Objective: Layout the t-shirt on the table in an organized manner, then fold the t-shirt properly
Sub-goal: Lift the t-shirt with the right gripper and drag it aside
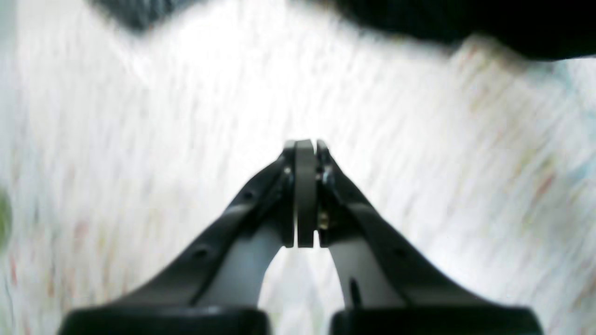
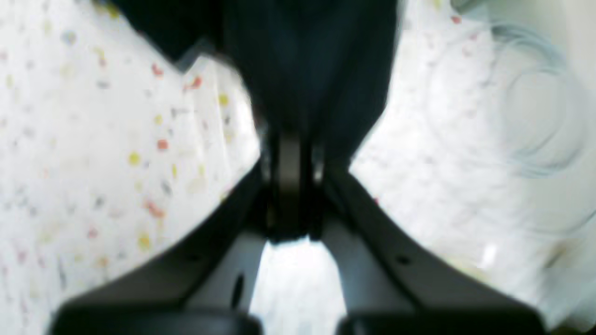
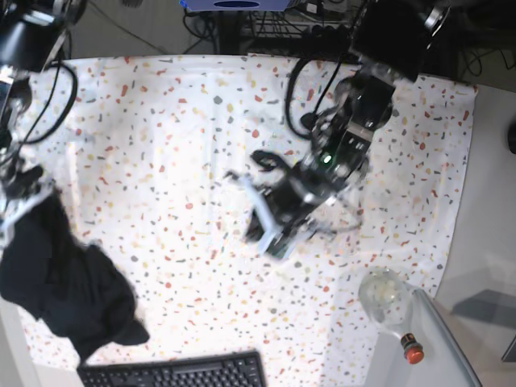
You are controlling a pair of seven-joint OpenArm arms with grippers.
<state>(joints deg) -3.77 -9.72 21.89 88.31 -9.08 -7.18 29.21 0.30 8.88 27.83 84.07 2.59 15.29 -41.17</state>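
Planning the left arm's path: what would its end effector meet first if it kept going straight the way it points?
Probably the table: the shut left end effector points at bare speckled cloth. The t-shirt lies farther ahead; blur hides depth.

So down at the bottom edge of the base view there's a black keyboard (image 3: 173, 372), only its top rows showing. Lower right has a clear glass jar thing (image 3: 385, 295), seen from above, with its own red cap (image 3: 412, 351) at its lower right end on a plain grey surface. Top of the frame is a tangle of black cables (image 3: 278, 20) behind the counter.
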